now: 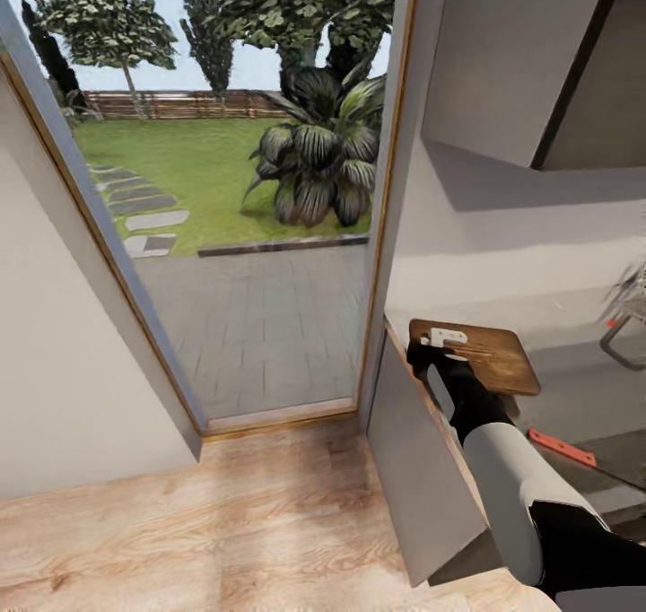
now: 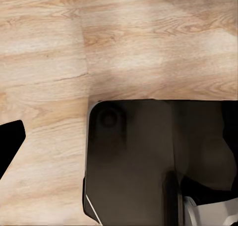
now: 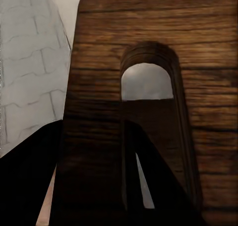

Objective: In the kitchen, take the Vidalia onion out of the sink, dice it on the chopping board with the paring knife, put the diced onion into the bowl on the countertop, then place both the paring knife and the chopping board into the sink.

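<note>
While gripped by right end effector (image 1: 429, 354), chopping board (image 1: 484, 356) beside doorway (image 1: 269, 307)

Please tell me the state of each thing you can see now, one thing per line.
chopping board: lifted, tilted, gripped at its near edge
right end effector: shut on the chopping board
paring knife: lying flat, untouched
countertop: carries the paring knife
left end effector: not seen clearly

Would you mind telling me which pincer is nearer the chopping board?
The right. The right pincer grips the chopping board at its near-left edge, over the countertop. The left wrist view faces wooden floor, no board there.
</note>
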